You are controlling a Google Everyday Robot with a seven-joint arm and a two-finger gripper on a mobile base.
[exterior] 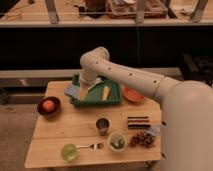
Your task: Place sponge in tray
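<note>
The sponge [71, 91] is a small blue-grey pad hanging just over the left rim of the dark green tray [112, 101]. My gripper [80, 90] is shut on it, at the end of the white arm that reaches in from the right and bends down over the tray's left end. The sponge sits above the table surface, partly outside the tray's left wall. A yellow item [105, 92] lies inside the tray. The arm's wrist hides part of the tray's left half.
A dark bowl holding an orange [48, 106] stands left of the tray, and a round orange bowl [132, 94] to its right. Nearer the front are a metal cup [103, 125], a brown striped block [138, 121], a green bowl [116, 141], dark fruit [142, 139], a green glass [68, 151] and a fork [92, 146].
</note>
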